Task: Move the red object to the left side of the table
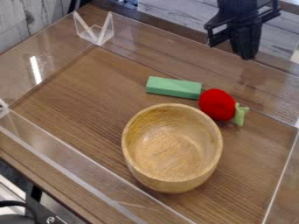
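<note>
Hanging high over the table's (82, 92) far edge at about one o'clock, the black fingers (246, 44) point down, held apart and pinching nothing. Well below them, toward three o'clock from the table's centre, the red object (216, 103) lies on the wood with its light green tip pointing right, just beside the rim of the round wooden bowl (172, 146) at the bowl's one o'clock. A flat green block (173, 87) lies near the red object at its ten o'clock, apart from the bowl, with clear walls (91, 28) around the table.
</note>
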